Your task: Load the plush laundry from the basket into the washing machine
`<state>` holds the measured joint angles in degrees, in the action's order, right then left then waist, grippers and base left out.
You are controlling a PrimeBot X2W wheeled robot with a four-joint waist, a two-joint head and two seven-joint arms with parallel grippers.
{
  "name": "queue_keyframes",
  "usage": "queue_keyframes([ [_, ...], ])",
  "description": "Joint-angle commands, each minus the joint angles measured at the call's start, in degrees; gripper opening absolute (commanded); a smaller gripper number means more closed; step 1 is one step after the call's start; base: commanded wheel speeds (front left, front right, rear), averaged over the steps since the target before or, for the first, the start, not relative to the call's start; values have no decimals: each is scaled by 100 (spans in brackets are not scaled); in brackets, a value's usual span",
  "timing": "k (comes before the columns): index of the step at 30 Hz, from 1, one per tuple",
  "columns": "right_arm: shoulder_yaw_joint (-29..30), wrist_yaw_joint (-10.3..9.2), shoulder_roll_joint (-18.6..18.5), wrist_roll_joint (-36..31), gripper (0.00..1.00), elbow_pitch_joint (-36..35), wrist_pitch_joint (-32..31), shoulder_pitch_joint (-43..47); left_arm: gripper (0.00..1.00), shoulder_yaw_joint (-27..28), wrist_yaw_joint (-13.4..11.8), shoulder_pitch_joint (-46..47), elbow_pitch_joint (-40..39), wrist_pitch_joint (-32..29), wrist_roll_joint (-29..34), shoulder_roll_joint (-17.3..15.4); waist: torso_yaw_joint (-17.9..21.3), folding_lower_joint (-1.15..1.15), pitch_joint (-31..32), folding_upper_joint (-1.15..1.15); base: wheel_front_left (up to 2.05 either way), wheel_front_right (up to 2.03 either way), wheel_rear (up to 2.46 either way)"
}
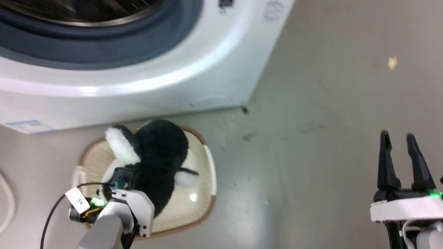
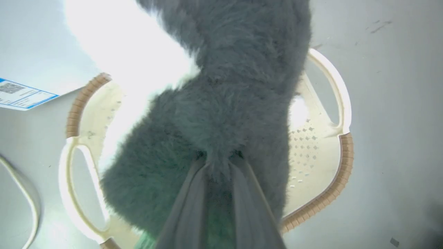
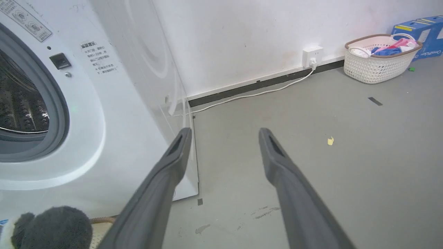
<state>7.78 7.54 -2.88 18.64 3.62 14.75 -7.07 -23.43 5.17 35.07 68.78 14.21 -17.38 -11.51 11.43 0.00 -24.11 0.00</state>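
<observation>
Left wrist view is showing the left gripper (image 2: 218, 157) clamping the plush laundry (image 2: 235, 86), basket (image 2: 346, 155) below it; lifting fully clear before swinging onward is looking wisest

**A:** What is the room like?

**B:** Plain. A smooth grey floor (image 3: 346, 190), slightly glossy, with a few dark scuff marks (image 3: 264, 211). At the back is a white wall (image 3: 242, 34), faintly smudged, with a black skirting strip (image 3: 263, 83) along its foot.

**A:** Anything on the wall?

**B:** A white socket (image 3: 312, 55) low down, with a plug in it. A white cable (image 3: 256, 94) trails from it to the left across the floor, close to the skirting.

**A:** And on the floor?

**B:** A small yellow scrap (image 3: 330, 140) lies in the open, and a short dark tape strip (image 3: 375, 101) lies farther back. By the wall at the far right stands a white woven hamper (image 3: 377, 69) with a brown rim, holding pink and blue clothes (image 3: 391, 48). Blue cardboard boxes (image 3: 425, 27) sit just beside it. The light is soft and even.
</observation>
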Motion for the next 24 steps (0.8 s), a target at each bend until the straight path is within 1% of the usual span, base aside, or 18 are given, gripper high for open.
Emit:
queue_keyframes([
  [1,16,-5,1,-50,100,23,25,98,0,18,8,-149,-162,63,-31,-12,-526,0,625,0,0,0,0],
  [3,39,-5,1,-81,100,30,25,178,0,54,1,-311,-536,73,-31,-14,-623,0,795,0,0,0,0],
  [10,157,-5,1,-78,100,62,25,397,0,378,-146,-1165,-2540,77,107,-151,-819,0,1233,0,0,0,0],
  [13,164,-5,1,-78,100,53,25,442,0,651,-221,-1479,-3524,78,173,-176,-834,0,1303,0,0,0,0],
  [16,152,-5,1,-70,100,31,25,442,0,956,-226,-1746,-4455,78,269,-176,-817,0,1301,0,0,0,0],
  [20,105,-5,1,-44,100,-27,25,398,0,1323,-181,-1861,-5114,78,212,-103,-710,0,1152,0,0,0,0],
  [24,93,-5,1,9,100,-92,25,300,0,1547,-126,-1583,-5379,78,137,-157,-532,0,843,0,0,0,0],
])
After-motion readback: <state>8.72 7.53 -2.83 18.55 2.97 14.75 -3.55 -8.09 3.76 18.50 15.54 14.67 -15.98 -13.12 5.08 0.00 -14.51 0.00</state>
